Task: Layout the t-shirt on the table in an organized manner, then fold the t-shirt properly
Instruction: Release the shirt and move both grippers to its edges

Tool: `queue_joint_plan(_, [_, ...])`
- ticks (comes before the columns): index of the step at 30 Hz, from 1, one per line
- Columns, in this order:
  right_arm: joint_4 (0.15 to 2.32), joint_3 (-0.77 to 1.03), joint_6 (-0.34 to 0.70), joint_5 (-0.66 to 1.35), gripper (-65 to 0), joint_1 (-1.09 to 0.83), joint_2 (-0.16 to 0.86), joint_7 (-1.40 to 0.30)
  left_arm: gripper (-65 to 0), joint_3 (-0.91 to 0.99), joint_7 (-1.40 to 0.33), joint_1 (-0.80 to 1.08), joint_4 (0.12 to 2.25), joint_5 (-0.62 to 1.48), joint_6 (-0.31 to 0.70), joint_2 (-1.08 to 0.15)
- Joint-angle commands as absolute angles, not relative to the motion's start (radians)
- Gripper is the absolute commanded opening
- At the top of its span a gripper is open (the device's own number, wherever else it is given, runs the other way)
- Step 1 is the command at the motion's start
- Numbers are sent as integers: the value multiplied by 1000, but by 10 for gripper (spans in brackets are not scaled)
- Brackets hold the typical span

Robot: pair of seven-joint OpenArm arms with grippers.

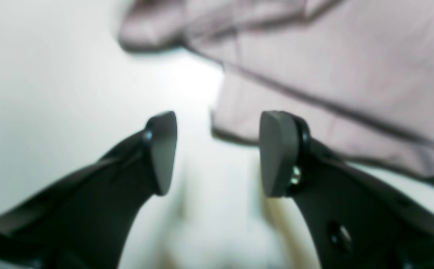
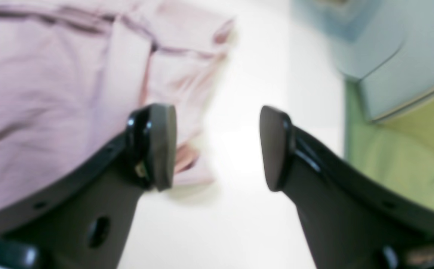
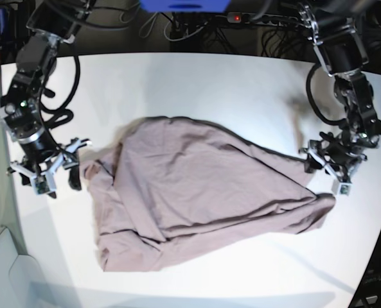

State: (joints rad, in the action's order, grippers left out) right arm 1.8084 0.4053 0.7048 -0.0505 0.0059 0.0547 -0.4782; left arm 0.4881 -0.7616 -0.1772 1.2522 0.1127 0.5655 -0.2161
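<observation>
Both the left gripper [image 1: 217, 153] and right gripper [image 2: 217, 147] stand apart-jawed and empty, beside the cloth. The t-shirt [image 3: 196, 199] lies rumpled mid-table [image 3: 241, 83], grippers at its three and nine o'clock. Soft, light and limp, it likely pinches best at hems or corners.

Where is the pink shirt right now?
In the base view the t-shirt lies crumpled in the middle of the white table, between the open right gripper at its left edge and the open left gripper at its right tip.
</observation>
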Motion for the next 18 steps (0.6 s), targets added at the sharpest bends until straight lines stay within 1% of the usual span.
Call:
queue_joint_plan(1, [1828,407,698,-33,-294,12,62,-447,-308,489,-708,-203,1228,128,565,-231])
queue_joint_plan(5, [1844,407,698,-33,-295,-39,45,-449,-308,489,-636,-248,1109,128,565,-231])
queue_joint_plan(14, [1842,410,698,-33,-295,-93,51,-449,-308,489,-578,-286,1089,124,564,-228])
queue_joint_plan(18, [1839,410,698,-33,-295,-110,51,-447,-309,487,-573,-334,1006,120,564,-228])
